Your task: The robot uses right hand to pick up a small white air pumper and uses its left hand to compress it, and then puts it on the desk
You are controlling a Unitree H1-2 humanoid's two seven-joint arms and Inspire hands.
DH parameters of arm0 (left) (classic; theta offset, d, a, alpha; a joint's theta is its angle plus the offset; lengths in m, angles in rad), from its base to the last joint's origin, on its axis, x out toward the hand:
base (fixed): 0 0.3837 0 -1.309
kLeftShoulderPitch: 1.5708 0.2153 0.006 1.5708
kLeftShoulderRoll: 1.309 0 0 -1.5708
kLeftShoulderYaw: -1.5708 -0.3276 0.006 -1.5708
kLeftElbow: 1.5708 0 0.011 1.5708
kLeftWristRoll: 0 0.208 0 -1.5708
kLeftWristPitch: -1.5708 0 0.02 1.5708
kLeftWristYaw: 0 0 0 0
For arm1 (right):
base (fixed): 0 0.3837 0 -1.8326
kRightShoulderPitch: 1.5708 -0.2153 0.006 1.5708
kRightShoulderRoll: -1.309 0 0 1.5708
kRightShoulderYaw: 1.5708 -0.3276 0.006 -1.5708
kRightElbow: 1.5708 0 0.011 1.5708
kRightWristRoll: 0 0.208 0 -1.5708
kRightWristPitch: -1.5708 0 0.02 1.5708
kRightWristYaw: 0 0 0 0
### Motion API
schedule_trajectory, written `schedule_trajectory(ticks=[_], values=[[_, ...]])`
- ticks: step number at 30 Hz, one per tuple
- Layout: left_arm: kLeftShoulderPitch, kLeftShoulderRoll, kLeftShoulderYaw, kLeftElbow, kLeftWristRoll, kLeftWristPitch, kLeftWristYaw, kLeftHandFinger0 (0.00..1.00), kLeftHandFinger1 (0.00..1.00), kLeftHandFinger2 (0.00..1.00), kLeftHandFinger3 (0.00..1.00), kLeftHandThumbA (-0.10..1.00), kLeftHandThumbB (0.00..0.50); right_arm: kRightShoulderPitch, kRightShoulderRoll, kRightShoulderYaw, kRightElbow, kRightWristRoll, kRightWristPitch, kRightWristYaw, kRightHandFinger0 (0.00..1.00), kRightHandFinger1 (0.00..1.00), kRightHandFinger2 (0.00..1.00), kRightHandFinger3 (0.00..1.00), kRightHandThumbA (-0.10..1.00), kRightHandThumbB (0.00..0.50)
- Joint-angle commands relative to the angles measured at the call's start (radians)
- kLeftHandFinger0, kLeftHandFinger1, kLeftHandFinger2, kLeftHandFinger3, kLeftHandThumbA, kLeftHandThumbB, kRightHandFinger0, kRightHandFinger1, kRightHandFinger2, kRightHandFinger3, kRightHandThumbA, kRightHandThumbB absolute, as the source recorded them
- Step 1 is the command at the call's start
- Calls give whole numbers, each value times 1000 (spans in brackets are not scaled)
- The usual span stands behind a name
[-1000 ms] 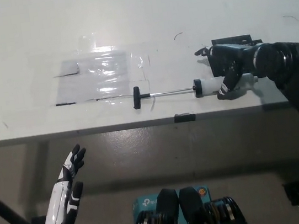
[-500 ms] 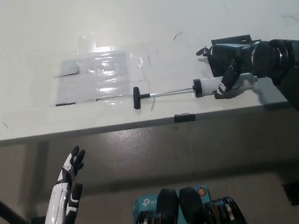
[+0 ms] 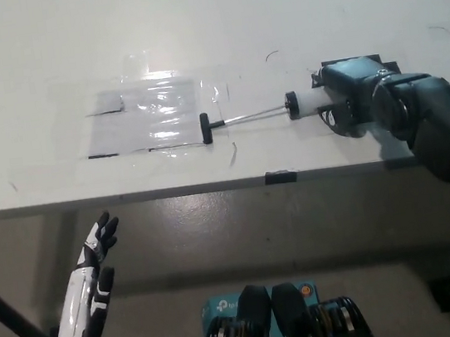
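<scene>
While my black right hand (image 3: 349, 105) is closing around the white air pumper (image 3: 306, 103) at the desk (image 3: 42, 60)'s right, its rod is pointing left, handle (image 3: 205, 128) extended. My white left hand (image 3: 89, 275) is waiting open, low and near, well apart from that handle.

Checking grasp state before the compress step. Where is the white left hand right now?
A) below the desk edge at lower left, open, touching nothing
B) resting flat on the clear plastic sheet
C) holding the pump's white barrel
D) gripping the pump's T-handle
A: the left hand hangs open below the desk edge, far from the air pumper, whose barrel end is in the right hand.
</scene>
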Motion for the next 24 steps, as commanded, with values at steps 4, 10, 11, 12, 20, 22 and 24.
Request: schedule_trajectory(ticks=[4,10,11,12,20,22,24], values=[[-37,13,12,-14,-25,-18,-2,1000,1000,1000,1000,1000,280,58,4,-11,63,-5,-76,-64,0,241,777,545,-100,166],[-40,13,16,-20,-16,-4,2,1000,1000,1000,1000,1000,287,51,-2,-28,58,5,-101,-64,0,389,888,840,-100,164],[-39,13,16,-23,-19,-2,1,1000,1000,1000,1000,1000,285,50,-3,-34,55,9,-104,-64,0,450,941,921,-100,158],[-38,12,15,-27,-16,1,1,1000,1000,1000,1000,1000,278,50,-4,-37,55,8,-107,-68,0,540,965,999,-100,153],[-53,15,12,-24,-21,0,-5,1000,1000,1000,1000,1000,263,31,-29,-105,30,42,-174,-146,1,563,919,888,-100,132],[-57,14,13,-21,-20,1,-4,1000,1000,1000,1000,1000,259,25,-35,-172,8,107,-191,-94,3,583,890,947,-100,89],[-55,15,12,-19,-14,-2,-2,1000,1000,1000,1000,1000,249,19,-35,-223,-4,148,-200,-32,28,539,828,903,-100,93]])
